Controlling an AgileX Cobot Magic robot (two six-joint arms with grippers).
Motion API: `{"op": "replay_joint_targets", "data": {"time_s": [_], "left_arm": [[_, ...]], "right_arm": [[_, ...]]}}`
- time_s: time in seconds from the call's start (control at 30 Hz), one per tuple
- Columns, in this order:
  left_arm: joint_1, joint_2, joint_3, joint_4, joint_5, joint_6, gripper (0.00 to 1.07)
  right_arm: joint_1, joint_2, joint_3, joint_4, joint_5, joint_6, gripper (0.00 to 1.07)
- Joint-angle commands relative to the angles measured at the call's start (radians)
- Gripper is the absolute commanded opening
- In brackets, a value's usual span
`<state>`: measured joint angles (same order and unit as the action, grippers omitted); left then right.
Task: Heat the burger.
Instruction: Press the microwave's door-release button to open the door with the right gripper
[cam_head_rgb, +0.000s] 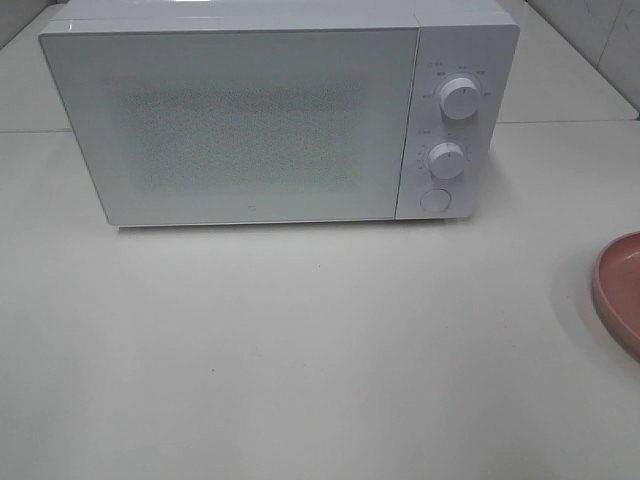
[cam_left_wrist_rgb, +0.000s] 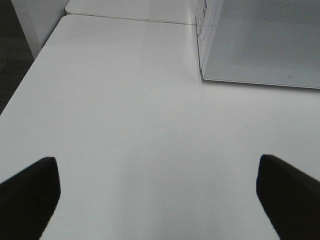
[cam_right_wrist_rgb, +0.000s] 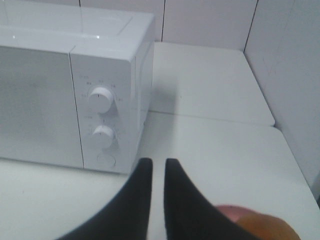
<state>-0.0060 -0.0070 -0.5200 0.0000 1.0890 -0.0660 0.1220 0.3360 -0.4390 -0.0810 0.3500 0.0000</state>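
The exterior camera sits high in front and looks down at the boxy white microwave oven with a frosted door (cam_head_rgb: 240, 110). It is close enough that the oven fills the upper half of the view and the pale smooth tabletop (cam_head_rgb: 300, 350) fills the lower half. The left wrist camera rides low over that tabletop and faces along it, between the left gripper (cam_left_wrist_rgb: 157, 162)'s wide-set dark fingers, toward the oven's lower door corner. The right wrist camera looks past the right gripper (cam_right_wrist_rgb: 157, 161) from the oven's right front, toward its round white control dials (cam_right_wrist_rgb: 100, 99) and the white tiled wall (cam_right_wrist_rgb: 210, 20). All three views share the oven door and the tabletop.
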Motion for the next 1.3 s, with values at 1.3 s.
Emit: {"op": "replay_joint_targets", "data": {"time_s": [1.3], "left_arm": [[-0.006,-0.012,0.004,-0.011,-0.018,0.002,1.02]], "right_arm": [[-0.004,1.102,0.189,-0.205,-1.298,0.804,0.00]]}}
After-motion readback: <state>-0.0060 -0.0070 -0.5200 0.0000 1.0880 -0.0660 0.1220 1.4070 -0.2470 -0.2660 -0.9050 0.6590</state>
